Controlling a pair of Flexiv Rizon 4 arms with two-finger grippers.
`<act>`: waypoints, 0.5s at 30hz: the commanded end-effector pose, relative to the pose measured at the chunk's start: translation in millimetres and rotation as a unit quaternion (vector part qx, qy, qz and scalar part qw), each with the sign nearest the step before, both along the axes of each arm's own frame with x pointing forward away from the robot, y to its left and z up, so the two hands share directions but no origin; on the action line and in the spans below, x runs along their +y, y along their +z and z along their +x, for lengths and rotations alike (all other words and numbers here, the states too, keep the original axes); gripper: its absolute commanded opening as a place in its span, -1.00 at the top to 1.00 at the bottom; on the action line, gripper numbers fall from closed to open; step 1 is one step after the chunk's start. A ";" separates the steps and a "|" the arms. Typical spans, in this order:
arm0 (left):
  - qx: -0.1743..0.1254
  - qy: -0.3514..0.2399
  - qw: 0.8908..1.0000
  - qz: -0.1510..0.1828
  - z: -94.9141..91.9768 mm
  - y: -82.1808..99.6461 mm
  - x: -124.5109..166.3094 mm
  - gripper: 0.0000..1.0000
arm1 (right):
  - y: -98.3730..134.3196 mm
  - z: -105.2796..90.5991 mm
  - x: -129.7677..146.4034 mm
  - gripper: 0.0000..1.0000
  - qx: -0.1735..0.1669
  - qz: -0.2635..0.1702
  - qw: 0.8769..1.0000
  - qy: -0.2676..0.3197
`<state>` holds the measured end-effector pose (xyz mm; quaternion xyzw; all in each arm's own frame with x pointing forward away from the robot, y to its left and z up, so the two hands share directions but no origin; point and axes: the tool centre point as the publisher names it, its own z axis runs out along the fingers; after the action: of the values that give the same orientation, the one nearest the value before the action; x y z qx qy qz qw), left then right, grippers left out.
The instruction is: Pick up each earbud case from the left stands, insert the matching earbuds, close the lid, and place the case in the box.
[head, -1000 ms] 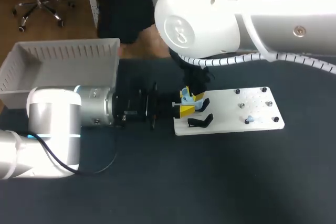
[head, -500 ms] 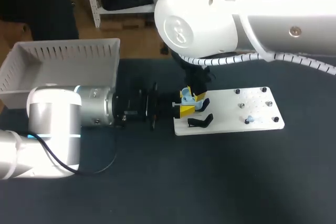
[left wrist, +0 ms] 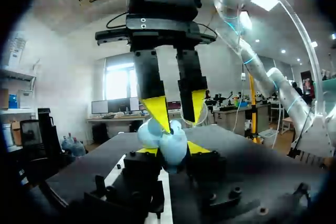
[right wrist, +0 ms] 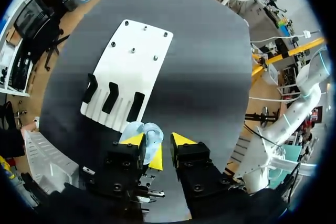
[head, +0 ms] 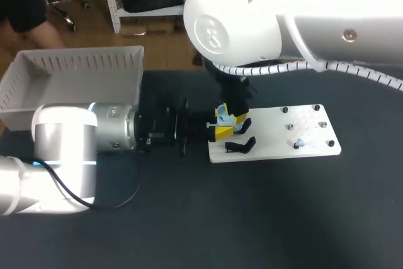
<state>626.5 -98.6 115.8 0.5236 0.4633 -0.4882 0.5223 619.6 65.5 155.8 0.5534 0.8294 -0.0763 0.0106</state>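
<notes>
Hardly moving at centre frame, my narrowly parted right gripper (head: 227, 116) is hovering over the earbud case (left wrist: 168, 137) my left gripper (left wrist: 173, 149) is clamping, insertion seemingly unfinished.

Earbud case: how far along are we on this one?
Done: the light blue earbud case is off the stands and clamped in the left hand. In hand: the right hand hangs open right above it; whether earbuds are in or the lid is shut, I cannot tell. Left: placing it in the box, whose visible part holds no case.
</notes>
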 end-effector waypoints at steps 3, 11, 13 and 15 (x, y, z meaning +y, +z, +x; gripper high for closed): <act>-0.002 0.002 1.000 -0.002 -3.2 -0.4 -0.9 1.00 | 11.5 -9.5 -5.8 0.19 -0.014 0.016 1.000 -0.001; -0.002 0.002 1.000 -0.002 -3.2 -0.4 -0.9 1.00 | 37.9 -28.7 -24.9 0.18 -0.085 0.072 0.993 0.047; -0.002 0.002 1.000 -0.002 -3.2 -0.4 -0.9 1.00 | 38.1 -35.3 -35.9 0.11 -0.108 0.075 0.988 0.075; -0.002 0.002 1.000 -0.002 -3.2 -0.4 -0.9 1.00 | 36.9 -40.6 -47.9 0.00 -0.121 0.088 0.982 0.111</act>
<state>625.2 -99.3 116.3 0.5241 0.4623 -0.4890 0.5220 608.8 44.2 195.8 0.4922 0.8696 -0.0301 0.0228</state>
